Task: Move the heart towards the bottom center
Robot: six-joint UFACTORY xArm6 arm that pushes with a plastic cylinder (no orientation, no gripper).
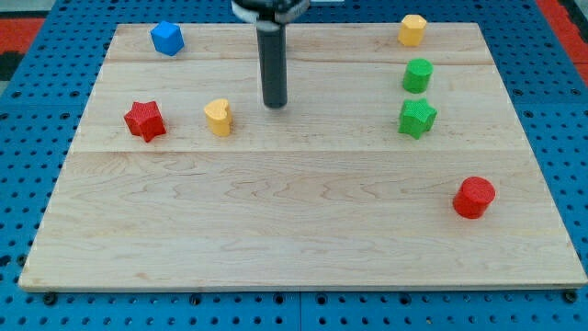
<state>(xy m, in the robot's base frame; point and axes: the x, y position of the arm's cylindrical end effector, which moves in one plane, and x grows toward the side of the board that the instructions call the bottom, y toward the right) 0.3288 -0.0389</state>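
Observation:
The yellow heart block (219, 117) sits on the wooden board (294, 230) left of centre, in the upper half. My tip (275, 104) is the lower end of a dark rod that comes down from the view's top. It stands to the right of the heart and slightly above it, apart from it by a clear gap.
A red star (145, 120) lies left of the heart. A blue block (167, 39) is at the top left. A yellow hexagon (412, 29), a green cylinder (417, 75) and a green star (417, 119) stand at the right. A red cylinder (474, 197) is lower right.

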